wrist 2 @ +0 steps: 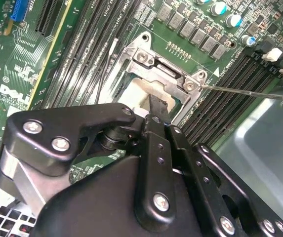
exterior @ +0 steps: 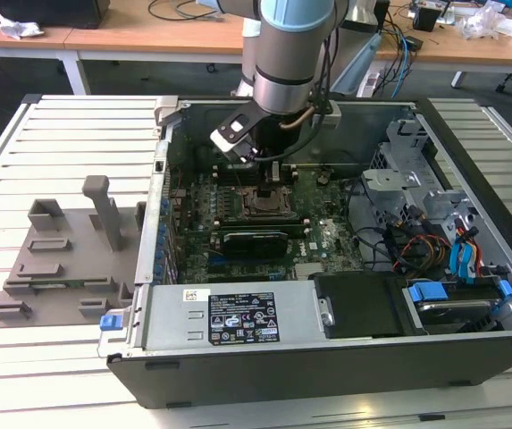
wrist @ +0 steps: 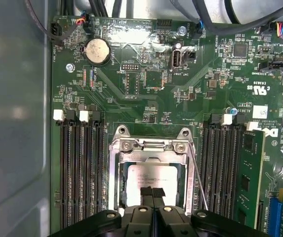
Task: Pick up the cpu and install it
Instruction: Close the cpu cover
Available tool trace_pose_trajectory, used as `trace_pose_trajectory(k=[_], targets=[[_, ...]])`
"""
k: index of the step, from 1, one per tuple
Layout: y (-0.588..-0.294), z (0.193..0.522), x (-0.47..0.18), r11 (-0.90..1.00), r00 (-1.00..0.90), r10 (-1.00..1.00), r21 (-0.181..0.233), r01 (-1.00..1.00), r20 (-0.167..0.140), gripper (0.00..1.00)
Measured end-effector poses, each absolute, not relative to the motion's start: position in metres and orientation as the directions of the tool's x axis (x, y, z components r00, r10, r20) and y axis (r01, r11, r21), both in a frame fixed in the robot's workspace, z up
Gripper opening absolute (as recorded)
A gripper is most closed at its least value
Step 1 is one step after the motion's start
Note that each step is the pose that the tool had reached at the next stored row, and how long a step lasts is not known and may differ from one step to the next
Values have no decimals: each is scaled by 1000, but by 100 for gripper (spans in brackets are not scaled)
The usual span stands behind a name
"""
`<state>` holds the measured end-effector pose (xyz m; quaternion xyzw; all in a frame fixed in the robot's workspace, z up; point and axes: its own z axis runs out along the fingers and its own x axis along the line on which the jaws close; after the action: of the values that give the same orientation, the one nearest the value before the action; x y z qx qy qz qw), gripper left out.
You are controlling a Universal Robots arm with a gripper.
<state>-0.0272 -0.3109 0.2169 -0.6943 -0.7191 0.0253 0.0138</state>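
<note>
Starting with the cpu [wrist: 148, 174]: lying flat, silver top up, down inside the socket frame [wrist: 114, 177] in the middle of the motherboard [wrist: 146, 98], not out on the grey fixture tray [exterior: 59, 259] beside the case [exterior: 327, 357]. Looks square, so no real long axis to worry about, just edges lined up with the frame's sides. Same story in the second wrist view, with a pale patch of cpu [wrist 2: 137, 93] peeking out past the black finger.

Got the gripper [wrist: 153, 190] straight above it, fingers [wrist: 147, 195] pressed together with no gap worth mentioning, tips pointing down at the top face, nearer one edge than dead centre. Not pinching anything. Can't tell about contact, touching or hovering just above. In the exterior view, seeing the gripper [exterior: 272, 174] reaching straight down into the open case over the socket.

Moving outward: frame hugging the chip on all sides, so no sideways room at all, only straight up and down. Thin retention lever [wrist: 196, 173] just beside the frame on one side, angled out, probably unlatched. Bare memory slots [wrist: 79, 168] flanking both sides, plus one green memory stick [wrist: 247, 173] further over, well apart from the fingers. Plenty of open air above the board, going by the exterior view. Guessing placement pretty much done.
</note>
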Motion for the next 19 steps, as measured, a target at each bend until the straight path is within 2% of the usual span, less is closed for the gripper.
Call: trace_pose_trajectory(k=[14, 19], targets=[[-311, 261, -27, 35, -36, 999, -55, 998, -15, 11], [-311, 262, -27, 35, -36, 999, -55, 998, -15, 11]])
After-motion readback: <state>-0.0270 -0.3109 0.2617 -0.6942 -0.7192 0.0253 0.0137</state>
